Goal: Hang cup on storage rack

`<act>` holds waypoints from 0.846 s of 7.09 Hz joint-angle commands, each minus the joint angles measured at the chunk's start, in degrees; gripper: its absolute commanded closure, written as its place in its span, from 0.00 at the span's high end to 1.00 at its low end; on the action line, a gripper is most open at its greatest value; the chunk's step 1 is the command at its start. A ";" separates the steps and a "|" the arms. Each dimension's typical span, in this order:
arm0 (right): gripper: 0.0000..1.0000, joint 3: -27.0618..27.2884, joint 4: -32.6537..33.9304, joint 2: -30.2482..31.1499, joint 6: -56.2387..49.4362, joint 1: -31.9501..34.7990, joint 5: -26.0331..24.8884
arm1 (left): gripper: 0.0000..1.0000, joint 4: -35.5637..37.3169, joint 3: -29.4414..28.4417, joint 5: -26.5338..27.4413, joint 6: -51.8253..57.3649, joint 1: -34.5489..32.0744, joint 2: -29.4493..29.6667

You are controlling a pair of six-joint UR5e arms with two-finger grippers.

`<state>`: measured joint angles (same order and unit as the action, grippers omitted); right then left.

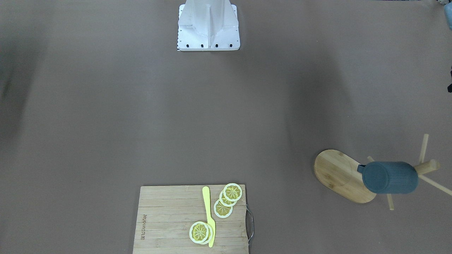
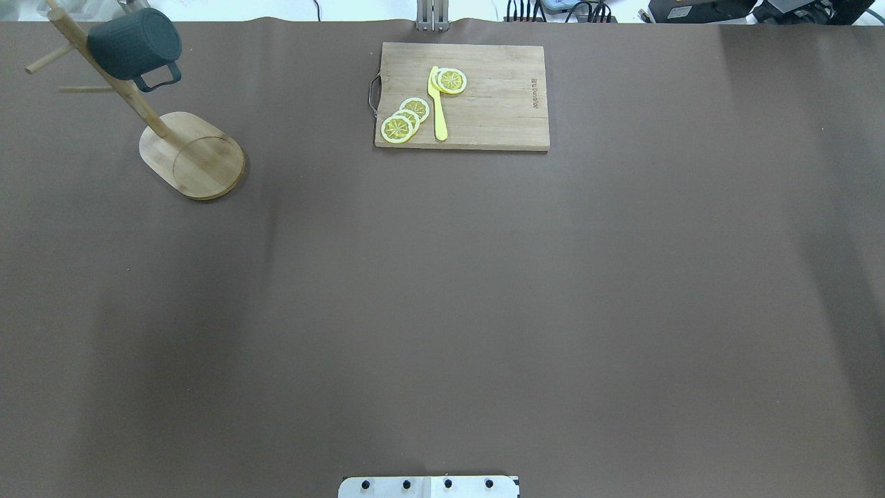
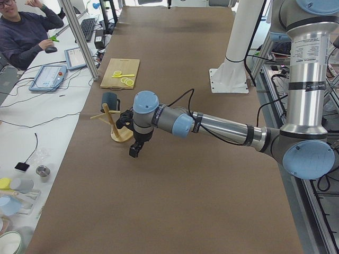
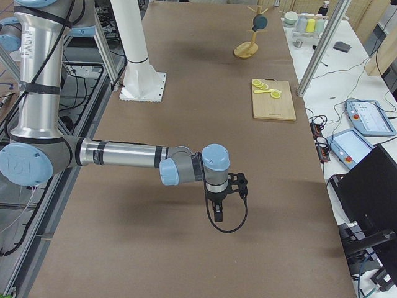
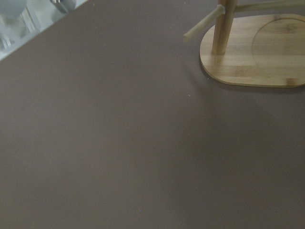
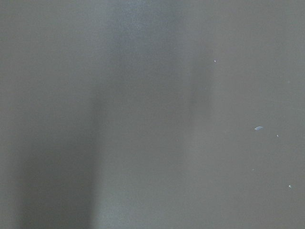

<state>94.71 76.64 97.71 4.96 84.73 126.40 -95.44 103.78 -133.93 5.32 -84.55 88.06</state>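
Observation:
The dark slate-blue cup (image 1: 388, 177) hangs tilted on a peg of the bamboo storage rack (image 1: 337, 174), its handle toward the post. Both show at the far left in the overhead view: the cup (image 2: 135, 43) and the rack (image 2: 200, 159). My left gripper (image 3: 135, 151) shows only in the exterior left view. It hangs above the table just beside the rack's base (image 3: 121, 136), apart from the cup (image 3: 110, 99). My right gripper (image 4: 217, 214) shows clearly only in the exterior right view, over bare table far from the rack (image 4: 246, 49). I cannot tell whether either gripper is open or shut.
A rectangular bamboo cutting board (image 2: 498, 104) with lemon slices (image 2: 404, 121) and a yellow knife (image 2: 438, 104) lies at the far middle of the table. The robot's white base (image 1: 208, 24) stands at the near edge. An operator and his devices are beside the table (image 3: 26, 32).

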 commanded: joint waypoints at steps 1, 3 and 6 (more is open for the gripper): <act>1.00 -0.05 0.00 0.03 -0.03 0.00 -0.01 | 0.99 9.80 -2.60 -0.81 0.21 -0.70 -0.17; 1.00 0.04 0.00 -0.15 -0.03 0.00 -0.01 | 0.99 13.42 -3.58 -1.07 0.47 -0.96 -0.87; 1.00 0.22 0.09 -0.32 0.05 -0.09 0.52 | 0.99 10.98 -2.97 -1.25 4.15 -4.73 -3.86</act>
<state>94.81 76.70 97.44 4.94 84.70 126.71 -83.77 100.57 -135.12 7.64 -87.96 85.31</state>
